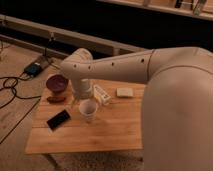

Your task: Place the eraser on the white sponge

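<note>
The gripper [79, 101] hangs centre-left of frame, just beside the cup [88, 109]. It's open. The eraser [58, 119] lies flat at lower left near the table [115, 131] edge, long axis running lower-left to upper-right. The white sponge [125, 92] sits well apart at upper centre, with bare wood in front of it.

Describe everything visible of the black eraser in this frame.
The eraser is a thin, flat, black rectangular slab, slightly glossy, lying flat and askew on the wooden table near its front-left corner. Only the table touches it. The gripper hangs farther back, near the white cup, clear of it.
</note>
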Tool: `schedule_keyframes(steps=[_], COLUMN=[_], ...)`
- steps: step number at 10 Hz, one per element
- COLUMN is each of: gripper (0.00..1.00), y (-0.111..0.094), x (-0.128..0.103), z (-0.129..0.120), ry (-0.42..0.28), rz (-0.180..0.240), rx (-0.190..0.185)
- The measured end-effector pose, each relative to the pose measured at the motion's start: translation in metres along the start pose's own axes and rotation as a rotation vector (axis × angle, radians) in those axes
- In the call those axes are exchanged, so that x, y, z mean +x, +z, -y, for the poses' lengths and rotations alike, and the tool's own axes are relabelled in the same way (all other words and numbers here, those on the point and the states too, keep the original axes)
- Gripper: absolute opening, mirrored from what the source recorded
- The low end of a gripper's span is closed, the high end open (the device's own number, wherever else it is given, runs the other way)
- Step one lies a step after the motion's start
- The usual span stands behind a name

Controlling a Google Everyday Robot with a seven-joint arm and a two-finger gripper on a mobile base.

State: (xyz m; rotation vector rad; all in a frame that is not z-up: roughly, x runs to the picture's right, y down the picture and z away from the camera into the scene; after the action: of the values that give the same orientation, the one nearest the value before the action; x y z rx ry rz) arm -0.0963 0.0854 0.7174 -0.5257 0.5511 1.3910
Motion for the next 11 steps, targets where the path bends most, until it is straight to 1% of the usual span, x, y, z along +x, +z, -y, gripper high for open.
schedule_keyframes(steps=[1,3,5,7,9,11], gripper=[0.8,0.8,0.8,0.8,0.8,0.8], y=[0.007,0.021,0.033,0.047,0.052,0.054], x=[-0.002,-0.008,-0.01,-0.006,0.001,0.006], z=[-0.005,-0.024,-0.042,-0.064,-0.081,-0.089], ry=[-0.012,-0.034,-0.071,-0.181,-0.342,-0.517], rz=[-0.001,0.007,0.001,-0.036,-0.1,-0.172], rx=[0.041,0.104,0.125,0.136,0.143,0.151])
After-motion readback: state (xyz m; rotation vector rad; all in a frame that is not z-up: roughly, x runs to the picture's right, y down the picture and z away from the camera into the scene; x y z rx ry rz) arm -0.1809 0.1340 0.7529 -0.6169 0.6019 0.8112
